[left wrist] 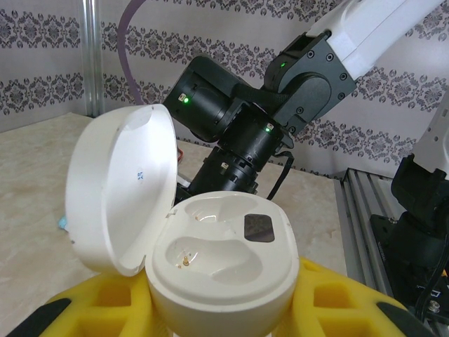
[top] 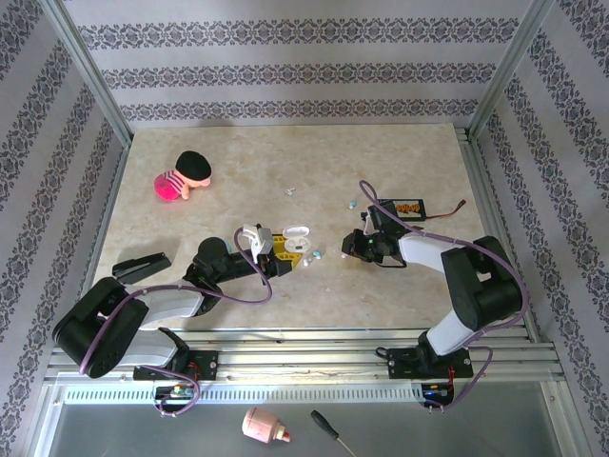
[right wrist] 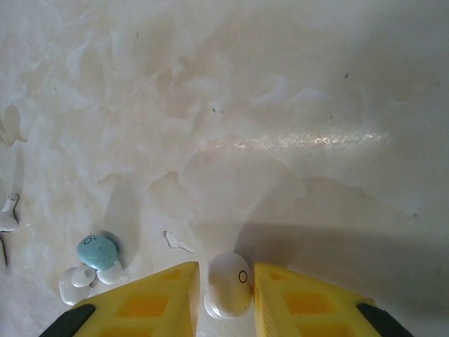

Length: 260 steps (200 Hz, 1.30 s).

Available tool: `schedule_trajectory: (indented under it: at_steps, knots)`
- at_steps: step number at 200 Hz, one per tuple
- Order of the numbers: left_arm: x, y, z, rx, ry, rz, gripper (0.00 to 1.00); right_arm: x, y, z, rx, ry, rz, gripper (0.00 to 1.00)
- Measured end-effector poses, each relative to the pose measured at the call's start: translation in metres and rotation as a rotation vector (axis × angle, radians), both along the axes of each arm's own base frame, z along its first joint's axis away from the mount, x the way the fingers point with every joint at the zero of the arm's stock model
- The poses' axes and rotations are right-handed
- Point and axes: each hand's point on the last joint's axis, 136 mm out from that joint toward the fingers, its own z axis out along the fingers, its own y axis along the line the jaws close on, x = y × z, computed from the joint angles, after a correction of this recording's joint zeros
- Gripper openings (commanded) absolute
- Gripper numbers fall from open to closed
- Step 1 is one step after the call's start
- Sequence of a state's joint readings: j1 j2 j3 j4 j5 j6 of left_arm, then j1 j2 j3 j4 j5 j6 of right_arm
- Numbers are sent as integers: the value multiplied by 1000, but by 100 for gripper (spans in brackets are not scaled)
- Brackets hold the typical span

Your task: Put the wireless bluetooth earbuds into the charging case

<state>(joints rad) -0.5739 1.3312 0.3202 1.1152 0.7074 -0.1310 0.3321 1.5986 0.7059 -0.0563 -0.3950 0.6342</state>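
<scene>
My left gripper point(left wrist: 224, 305) is shut on the white charging case point(left wrist: 223, 261), its yellow fingers point(left wrist: 105, 298) on either side. The lid point(left wrist: 121, 184) stands open to the left and both sockets are empty. From above, the case point(top: 297, 231) sits at the left gripper point(top: 274, 249) near the table's middle. My right gripper point(right wrist: 226, 282) is low over the table, closing on a white earbud point(right wrist: 229, 284). A pale blue earbud point(right wrist: 97, 251) and a white one point(right wrist: 73, 286) lie to its left. The right gripper point(top: 355, 246) faces the case across a small gap.
A pink plush toy with a black cap point(top: 181, 175) lies at the back left. A black and orange pack with wires point(top: 409, 206) sits behind the right arm. Loose earbuds point(top: 290, 190) lie mid-table. A metal rail point(top: 304, 357) runs along the near edge.
</scene>
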Motion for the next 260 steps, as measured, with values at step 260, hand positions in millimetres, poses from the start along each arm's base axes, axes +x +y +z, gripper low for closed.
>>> schedule_trajectory:
  at_steps: [260]
  knots:
    - [0,0,-6,3,3,0,28,-14,-38,51,-557,-23,-62,11]
